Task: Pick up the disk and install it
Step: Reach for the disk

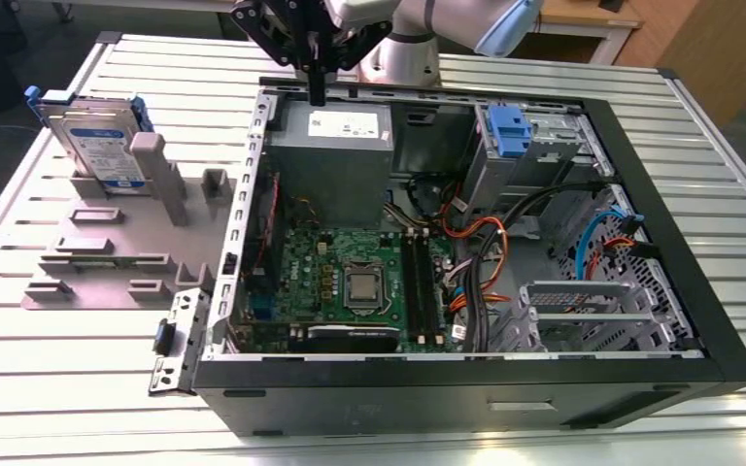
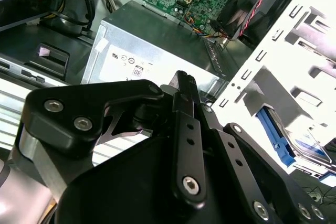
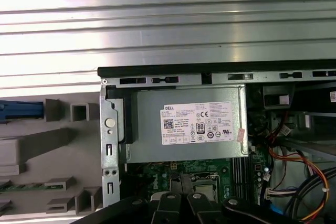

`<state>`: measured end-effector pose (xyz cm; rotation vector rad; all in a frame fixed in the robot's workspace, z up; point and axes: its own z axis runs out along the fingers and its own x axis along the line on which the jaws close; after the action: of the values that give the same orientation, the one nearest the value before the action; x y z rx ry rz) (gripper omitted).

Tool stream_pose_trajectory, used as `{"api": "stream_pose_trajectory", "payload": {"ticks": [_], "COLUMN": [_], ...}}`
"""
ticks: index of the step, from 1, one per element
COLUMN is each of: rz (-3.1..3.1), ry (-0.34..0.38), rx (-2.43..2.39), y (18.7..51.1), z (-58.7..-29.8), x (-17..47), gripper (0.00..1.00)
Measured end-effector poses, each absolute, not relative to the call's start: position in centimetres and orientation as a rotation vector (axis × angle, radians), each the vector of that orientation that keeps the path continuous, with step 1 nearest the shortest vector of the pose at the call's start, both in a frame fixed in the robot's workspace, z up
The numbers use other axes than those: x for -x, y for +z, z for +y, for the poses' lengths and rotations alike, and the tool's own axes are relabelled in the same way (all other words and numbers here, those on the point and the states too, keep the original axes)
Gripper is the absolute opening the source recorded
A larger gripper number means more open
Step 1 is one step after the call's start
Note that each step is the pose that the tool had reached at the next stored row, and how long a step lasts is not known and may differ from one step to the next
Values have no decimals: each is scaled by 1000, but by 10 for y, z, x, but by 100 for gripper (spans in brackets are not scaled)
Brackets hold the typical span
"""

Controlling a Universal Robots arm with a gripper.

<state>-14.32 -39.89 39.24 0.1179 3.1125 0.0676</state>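
Plainly, in the exterior view the gripper (image 1: 318,95) hangs at about twelve o'clock over the open computer case (image 1: 684,320), just above the far edge of the grey power supply (image 1: 334,136), its jaws drawn narrow with nothing between them. The disk (image 1: 94,146) stands on edge in a grey slotted holder (image 1: 101,257) at about ten o'clock from the case, well apart from the gripper; I judge it is propped upright so its faces are free for a grasp. The case lies on its side, lid off, probably so its bays open upward. In the second wrist view the closed fingers (image 2: 182,85) point over the power supply, and the disk shows beyond the case's perforated wall (image 2: 273,72). In the first wrist view the disk's blue bracket (image 3: 21,111) sits outside the case, in the holder.
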Motion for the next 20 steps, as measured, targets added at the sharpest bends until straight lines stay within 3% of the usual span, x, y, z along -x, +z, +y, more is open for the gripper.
{"api": "stream_pose_trajectory", "payload": {"ticks": [20], "rz": [3113], "ry": [68], "rx": [-118], "y": [391], "z": [-399], "x": [148], "gripper": [11]}}
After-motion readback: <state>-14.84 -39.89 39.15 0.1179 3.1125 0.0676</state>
